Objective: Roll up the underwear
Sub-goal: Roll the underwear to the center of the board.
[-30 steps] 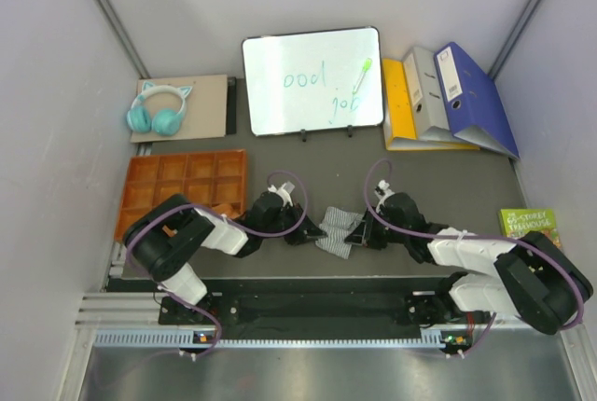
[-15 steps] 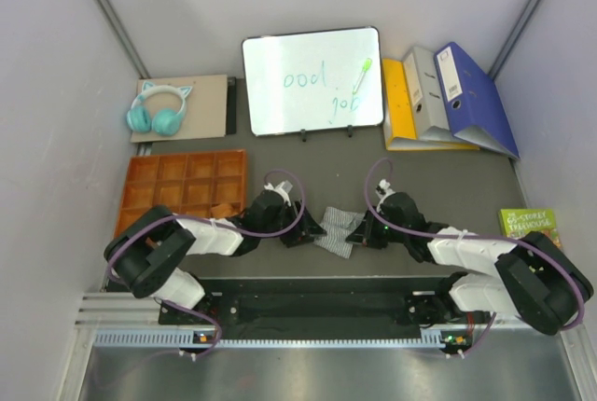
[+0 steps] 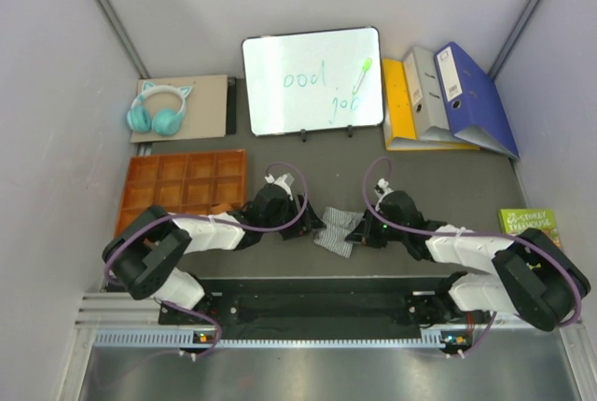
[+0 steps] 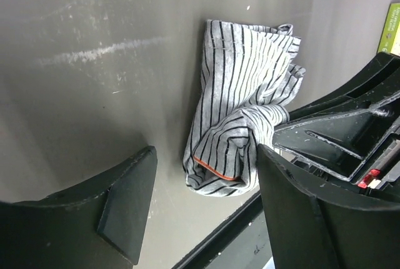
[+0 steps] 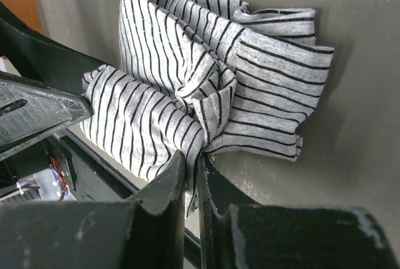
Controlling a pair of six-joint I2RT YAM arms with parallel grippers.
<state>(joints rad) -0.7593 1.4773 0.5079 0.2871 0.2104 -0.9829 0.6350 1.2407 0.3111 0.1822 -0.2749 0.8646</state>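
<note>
The grey-and-white striped boxer shorts [image 3: 334, 231] lie bunched on the dark table between my two grippers. In the left wrist view the shorts [image 4: 240, 87] show a thin orange trim at the near fold. My left gripper [image 4: 206, 194] is open and empty, its jaws standing either side of the near end of the bundle; it sits just left of the shorts in the top view [image 3: 312, 226]. My right gripper [image 5: 194, 178] is shut on a pinched fold of the shorts [image 5: 206, 75] and sits at their right edge [image 3: 360, 231]. The rust-orange briefs are not clearly in view.
An orange compartment tray [image 3: 187, 182] lies at the left. Behind stand a whiteboard [image 3: 312, 79], teal headphones [image 3: 157, 110] on cardboard, and binders [image 3: 448, 98]. A green book [image 3: 530, 224] lies at the right. The table's front rail [image 3: 280, 284] runs just near the shorts.
My left gripper has opened and barely moved from the left side of the striped shorts. My right gripper has stayed shut on the cloth, nearly still.
</note>
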